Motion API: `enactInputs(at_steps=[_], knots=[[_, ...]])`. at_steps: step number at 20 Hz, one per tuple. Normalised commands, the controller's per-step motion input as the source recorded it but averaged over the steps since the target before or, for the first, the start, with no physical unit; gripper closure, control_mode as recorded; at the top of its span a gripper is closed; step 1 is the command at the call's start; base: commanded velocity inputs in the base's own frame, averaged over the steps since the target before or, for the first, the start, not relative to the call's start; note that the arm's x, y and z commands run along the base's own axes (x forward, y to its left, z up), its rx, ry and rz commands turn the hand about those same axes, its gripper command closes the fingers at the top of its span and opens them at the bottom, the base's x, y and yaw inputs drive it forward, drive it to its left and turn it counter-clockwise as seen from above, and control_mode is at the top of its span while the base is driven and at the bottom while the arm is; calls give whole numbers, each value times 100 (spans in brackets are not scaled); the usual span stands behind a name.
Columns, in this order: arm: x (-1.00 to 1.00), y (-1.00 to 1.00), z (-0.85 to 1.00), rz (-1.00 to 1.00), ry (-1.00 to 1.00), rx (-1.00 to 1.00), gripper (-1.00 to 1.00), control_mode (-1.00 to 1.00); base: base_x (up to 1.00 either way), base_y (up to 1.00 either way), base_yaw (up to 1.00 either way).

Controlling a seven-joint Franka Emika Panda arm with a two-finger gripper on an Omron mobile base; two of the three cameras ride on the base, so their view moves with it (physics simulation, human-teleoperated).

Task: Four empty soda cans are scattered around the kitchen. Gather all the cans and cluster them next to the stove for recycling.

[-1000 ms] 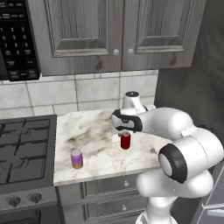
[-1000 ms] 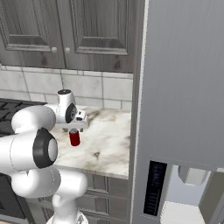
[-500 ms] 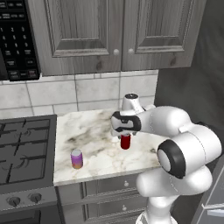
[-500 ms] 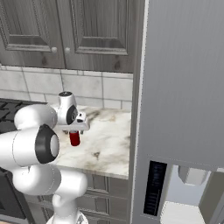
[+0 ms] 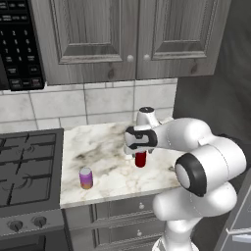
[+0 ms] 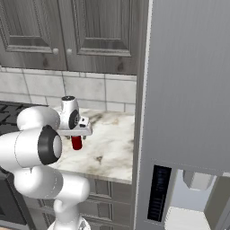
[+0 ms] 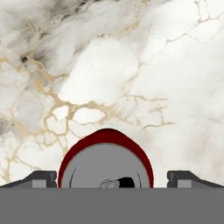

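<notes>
I see my hand (image 5: 139, 154) directly over the red can (image 5: 140, 160), which stands upright on the marble table (image 5: 110, 176), roughly mid-depth and toward its right half. In the hand view the can's grey top (image 7: 105, 168) sits between the two fingertips (image 7: 183, 177), which stand spread wide on either side with a gap to the can on both; nothing is pinched. From the right base view the can (image 6: 77, 143) stands just below the wrist block, clear of the wall tiles behind it.

The purple can (image 5: 86, 178) stands upright near the table's front left corner, well apart from the red one and close to the stove (image 5: 27, 166), whose black grates begin right at the table's left edge. Bare marble lies between the two cans.

Dark grey cabinets (image 5: 132, 37) hang above, and the black microwave (image 5: 17, 44) sits over the stove. On the right a tall grey fridge (image 6: 188, 90) closes off the table's end. My own forearm crosses the table's right side.
</notes>
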Motion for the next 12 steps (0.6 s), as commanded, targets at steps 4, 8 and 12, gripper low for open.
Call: enactInputs(at_steps=[4,8,12], knots=[[0,0,-6,0,0,0,-100,-100,0,0,0],[0,0,0,0,0,0,100,-100,0,0,0],[0,4,0,0,0,0,100,-100,0,0,0]])
